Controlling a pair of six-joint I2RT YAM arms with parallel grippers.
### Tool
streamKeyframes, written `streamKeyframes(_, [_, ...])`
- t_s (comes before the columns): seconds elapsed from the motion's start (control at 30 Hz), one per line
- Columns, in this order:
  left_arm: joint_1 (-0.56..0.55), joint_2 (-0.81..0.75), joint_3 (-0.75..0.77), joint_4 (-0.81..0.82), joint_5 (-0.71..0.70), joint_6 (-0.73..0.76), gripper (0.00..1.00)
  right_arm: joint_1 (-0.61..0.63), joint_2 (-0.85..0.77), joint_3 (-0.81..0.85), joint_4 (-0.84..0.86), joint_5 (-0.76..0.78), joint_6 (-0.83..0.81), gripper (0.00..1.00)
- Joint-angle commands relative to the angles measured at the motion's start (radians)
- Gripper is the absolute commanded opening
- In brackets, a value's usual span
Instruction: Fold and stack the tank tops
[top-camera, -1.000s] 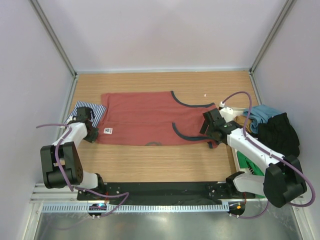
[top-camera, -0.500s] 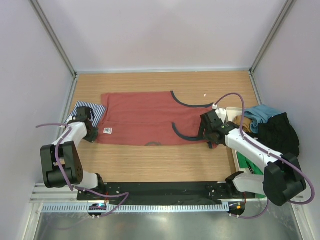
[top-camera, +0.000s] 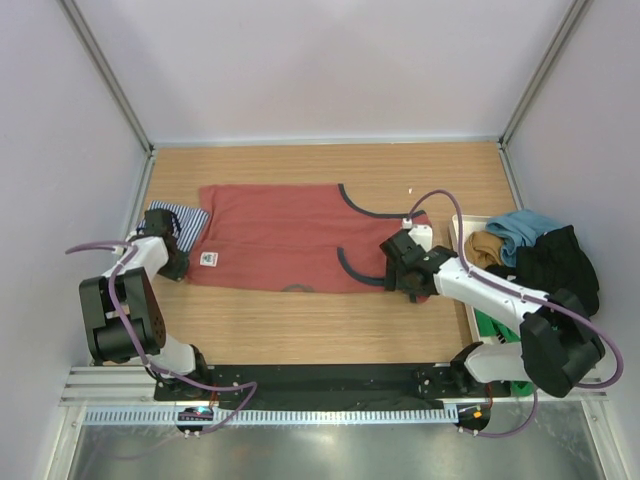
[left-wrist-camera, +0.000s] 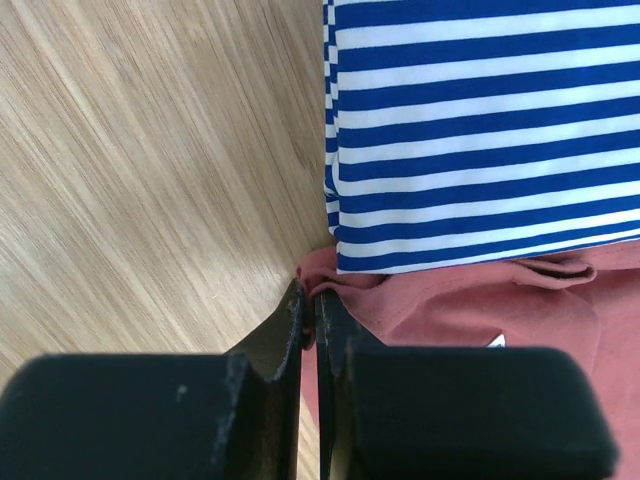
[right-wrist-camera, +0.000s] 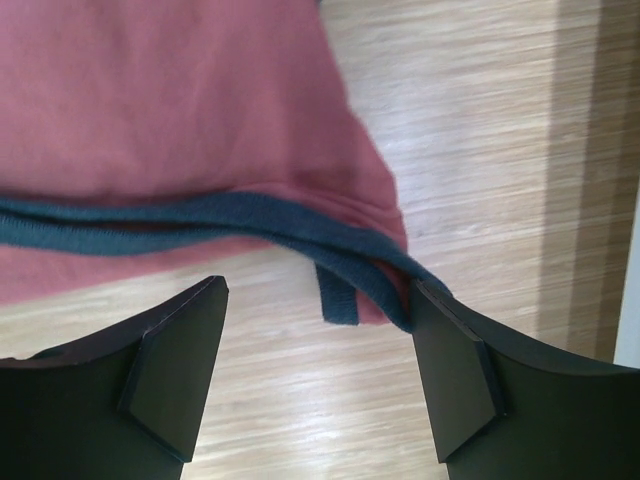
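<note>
Red top (top-camera: 280, 240) lies flat, long axis 9-to-3; L gripper (left-wrist-camera: 309, 305) clamped on its 9 o'clock corner beside striped top (left-wrist-camera: 480, 130); R gripper (right-wrist-camera: 315, 300), fingers apart, over strap (right-wrist-camera: 335, 290) at 3 o'clock end.

The top camera looks down from high behind the near edge of the table (top-camera: 300, 322), taking in the whole surface. The left wrist camera hangs close over the left edge, facing down past the left gripper (left-wrist-camera: 308, 300). The right one sits likewise toward the right edge. All three catch the red top (top-camera: 270, 235).
</note>
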Motion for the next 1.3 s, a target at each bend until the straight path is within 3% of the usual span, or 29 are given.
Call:
streamKeyframes(0.0, [0.014,-0.024,0.047,0.019,-0.046,0.014,0.04,0.063,0.031,0.041,-0.034,0.056,0.036,0.79])
streamKeyframes(0.33, [0.043,-0.021,0.064,0.013,-0.029,0.017,0.04,0.102,0.265,0.146,-0.228,0.325,0.251,0.90])
streamKeyframes(0.57, [0.067,-0.020,0.056,0.028,-0.019,0.022,0.04,0.102,0.396,0.133,-0.211,0.311,0.294,0.89])
streamKeyframes(0.9, [0.083,-0.040,0.041,0.036,-0.022,0.025,0.04,0.093,0.370,0.107,-0.376,0.420,0.589,0.93])
streamKeyframes(1.13, [0.094,-0.032,0.036,0.041,-0.008,0.028,0.04,0.016,0.281,0.054,-0.336,0.421,0.606,0.93])
streamKeyframes(1.27, [0.095,-0.041,0.031,0.044,-0.014,0.027,0.04,-0.100,0.223,0.058,-0.274,0.420,0.522,0.93])
